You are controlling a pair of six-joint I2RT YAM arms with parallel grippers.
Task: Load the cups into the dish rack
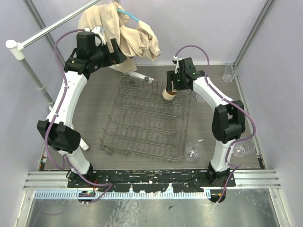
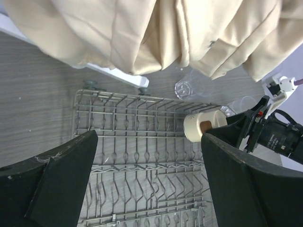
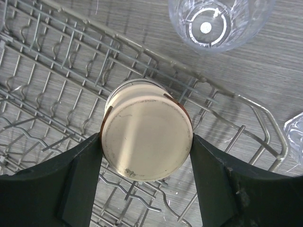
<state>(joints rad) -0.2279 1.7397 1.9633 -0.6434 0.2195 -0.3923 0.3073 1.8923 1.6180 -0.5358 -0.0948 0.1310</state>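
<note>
The tan-brown opaque cup (image 3: 147, 142) hangs bottom-up at the far right corner of the large grey wire dish rack (image 1: 142, 123). It is clamped by its sides between the two dark fingers of the right gripper (image 3: 147, 158). Whether its rim touches the wires I cannot tell. A clear ribbed tumbler (image 3: 215, 21) stands on the table just outside that corner's rim. A second clear tumbler (image 1: 192, 151) lies beside the rack's near right corner, a third clear tumbler (image 1: 244, 149) sits by the right arm's base, and a fourth clear tumbler (image 1: 229, 72) stands in the far right corner of the grey wood-grain table (image 1: 94, 99). The left gripper (image 2: 149, 142) hangs above the rack's far left, spread wide and holding nothing, in front of a crumpled beige cloth (image 2: 142, 33).
</note>
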